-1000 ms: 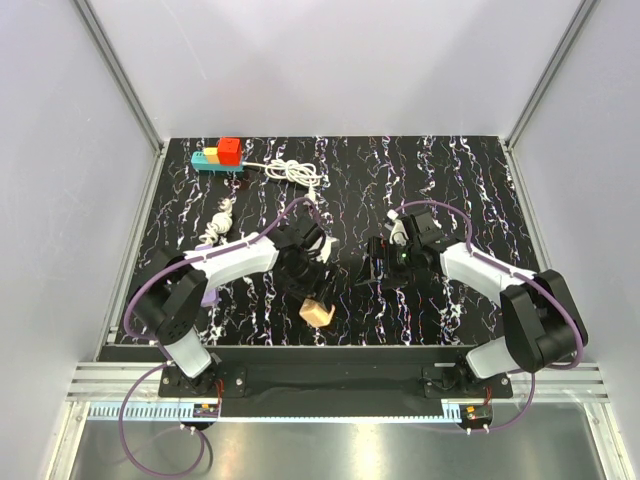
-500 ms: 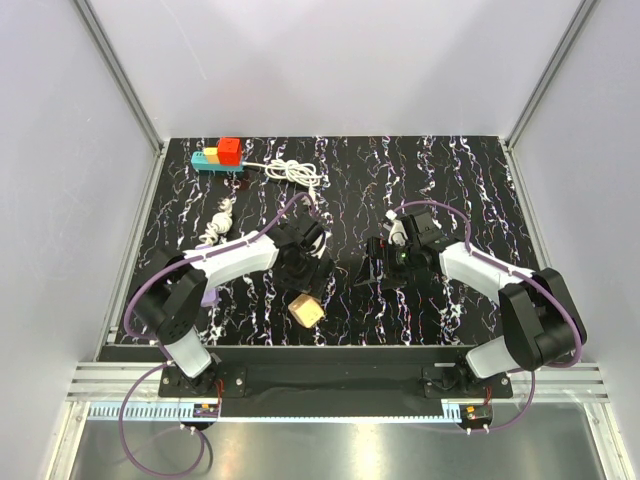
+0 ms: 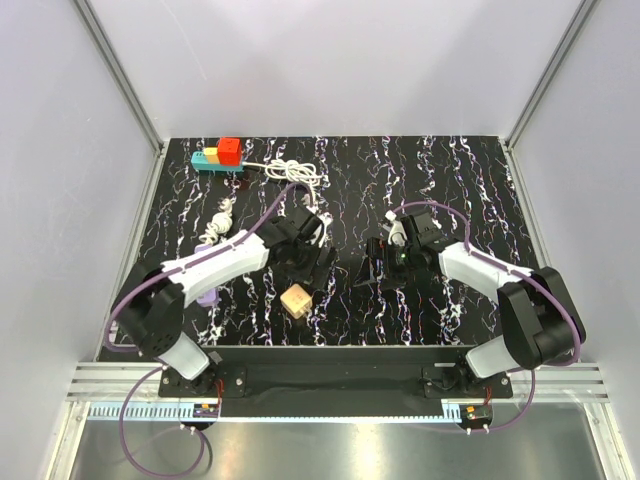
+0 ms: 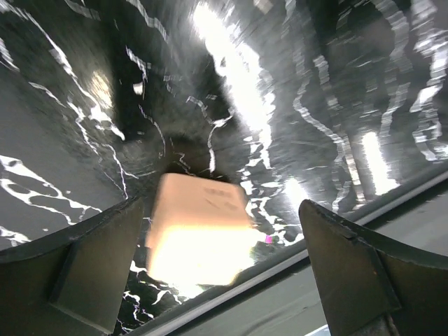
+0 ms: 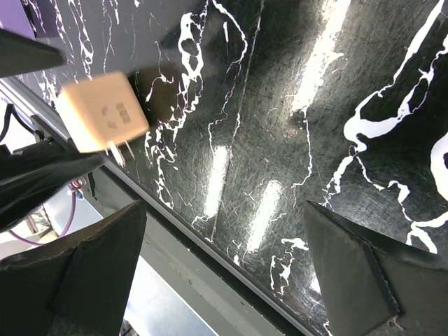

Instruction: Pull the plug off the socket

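The teal-blue socket strip [image 3: 208,159] lies at the far left corner of the table with a red plug [image 3: 229,150] and an orange plug [image 3: 212,155] in it. Its white cord [image 3: 292,173] is coiled beside it. A tan cube plug [image 3: 295,300] lies loose near the front edge; it shows blurred in the left wrist view [image 4: 199,224] and, prongs visible, in the right wrist view [image 5: 101,112]. My left gripper [image 3: 305,262] [image 4: 218,210] is open just behind the tan plug, not touching it. My right gripper [image 3: 378,262] [image 5: 224,210] is open and empty at mid-table.
A small white coiled cable [image 3: 217,222] lies at the left of the table. A purple object [image 3: 207,297] peeks out beside my left arm. The table's front edge and metal rail [image 5: 210,280] run close below both grippers.
The tan plug has shifted left and a little away from the front edge and now lies free. My left gripper has drawn back from it. The right arm has hardly moved.
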